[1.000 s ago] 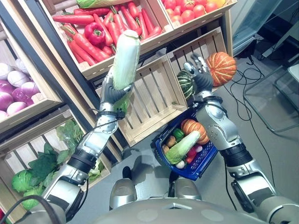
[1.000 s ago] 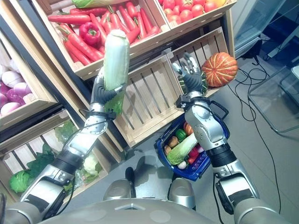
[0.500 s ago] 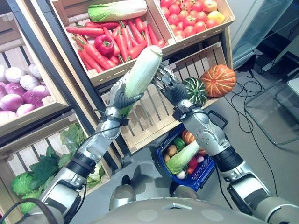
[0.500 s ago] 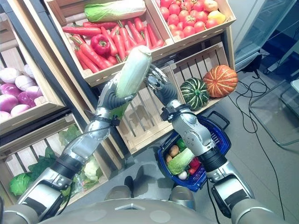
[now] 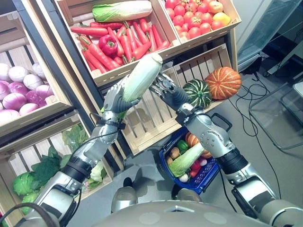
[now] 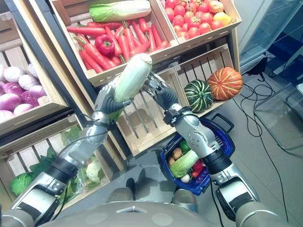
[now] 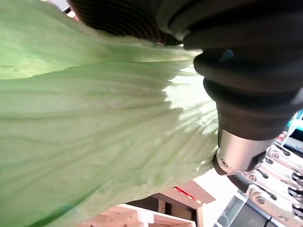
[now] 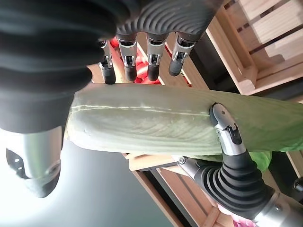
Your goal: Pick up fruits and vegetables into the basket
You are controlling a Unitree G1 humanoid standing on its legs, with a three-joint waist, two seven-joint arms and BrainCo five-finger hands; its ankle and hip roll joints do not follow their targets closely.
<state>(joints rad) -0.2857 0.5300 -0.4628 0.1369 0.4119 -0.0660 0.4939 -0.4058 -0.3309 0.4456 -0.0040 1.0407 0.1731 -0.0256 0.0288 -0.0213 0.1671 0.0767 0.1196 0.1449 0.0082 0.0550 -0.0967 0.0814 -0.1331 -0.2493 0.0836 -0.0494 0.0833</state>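
Wooden crates [image 5: 156, 111] back the left hand [image 5: 116, 97] gripping a cabbage [image 5: 142, 77]; right hand [image 5: 165, 90] spread beside it.

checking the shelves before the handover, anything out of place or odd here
One thing stands out: a napa cabbage lies across the back of the crate of carrots and red peppers, the lone leafy item there. The left hand holds a second cabbage tilted, with the right hand open beside it. The basket looks tidy.
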